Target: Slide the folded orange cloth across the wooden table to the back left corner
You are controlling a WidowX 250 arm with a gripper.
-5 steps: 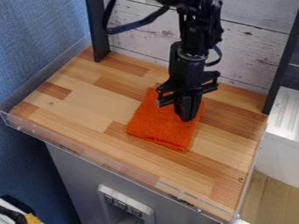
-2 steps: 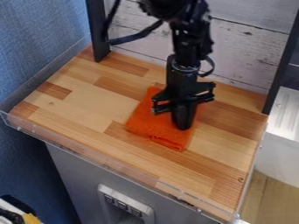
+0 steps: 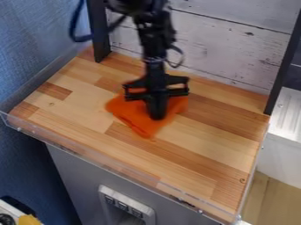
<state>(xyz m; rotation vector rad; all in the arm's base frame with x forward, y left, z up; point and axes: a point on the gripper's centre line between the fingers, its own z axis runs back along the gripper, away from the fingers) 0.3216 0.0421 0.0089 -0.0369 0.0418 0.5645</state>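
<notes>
One wooden counter [image 3: 220,154] extends around one orange cloth [image 3: 142,126], its broadest room toward the view's right. One plank wall [image 3: 223,41] bounds the rear; two dark posts [image 3: 99,37] obstruct the back corners. One clear rim [image 3: 100,161] lines the front. One black gripper [image 3: 157,117] has its jaws on the cloth.

Orange cloth [image 3: 140,123], a pincer [image 3: 156,117] in black, and blocky tan-and-brown wood grain across the tabletop [image 3: 203,145].

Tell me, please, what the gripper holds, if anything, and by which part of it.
The gripper is on the middle of the cloth; whether it grips it cannot be told.
</notes>
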